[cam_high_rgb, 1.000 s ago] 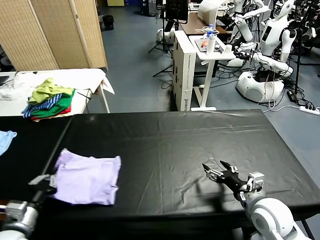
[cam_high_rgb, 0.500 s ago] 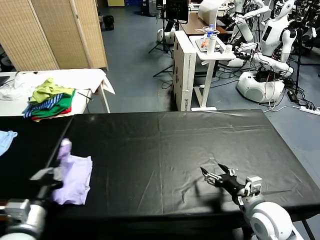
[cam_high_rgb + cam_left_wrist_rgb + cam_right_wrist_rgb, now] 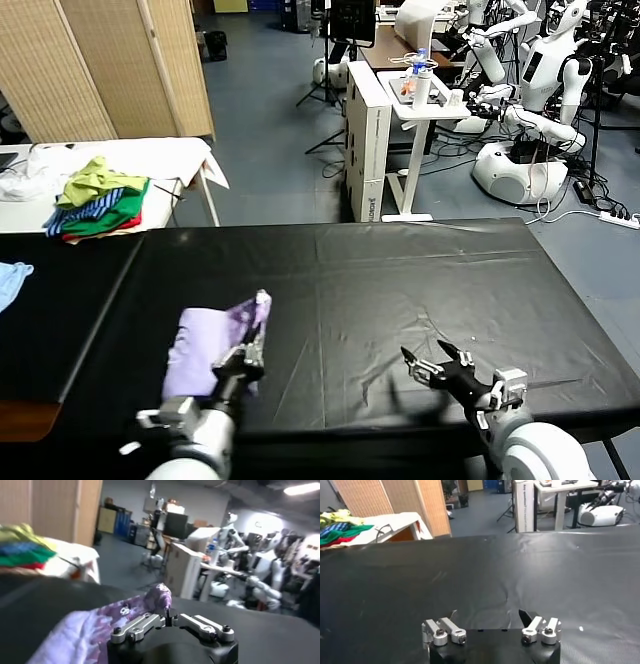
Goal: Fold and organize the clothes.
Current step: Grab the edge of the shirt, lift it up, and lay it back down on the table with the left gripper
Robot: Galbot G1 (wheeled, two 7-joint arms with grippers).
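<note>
Midway through a fold, your left gripper (image 3: pixel 243 362) has its fingers pressed together on the lavender T-shirt (image 3: pixel 205 345), pinching the edge that rises to a peak above the black table (image 3: pixel 420 270). The shirt lies bunched at the table's near-left part, its purple print turned up along the lifted flap; the left wrist view shows that printed cloth (image 3: pixel 117 617) caught right at the fingertips.

To do this step well, you would likely carry the pinched edge flat and low across the rest of the shirt, keeping the thin fabric taut so it does not crumple under itself, and let go only once the edge lies square over the layer beneath. The cloth looks soft and prone to slumping, so a slow release is the safer choice.

Your right gripper (image 3: pixel 440 365) hovers just over the table's near-right part, well apart from the shirt, fingers spread and holding nothing.

No bin or basket shows. On the white side table (image 3: pixel 185 155) beyond, a clothes pile (image 3: pixel 100 205) of green, yellow, blue-striped and red sits stacked, and a light blue garment (image 3: pixel 10 280) lies at the far left edge.
</note>
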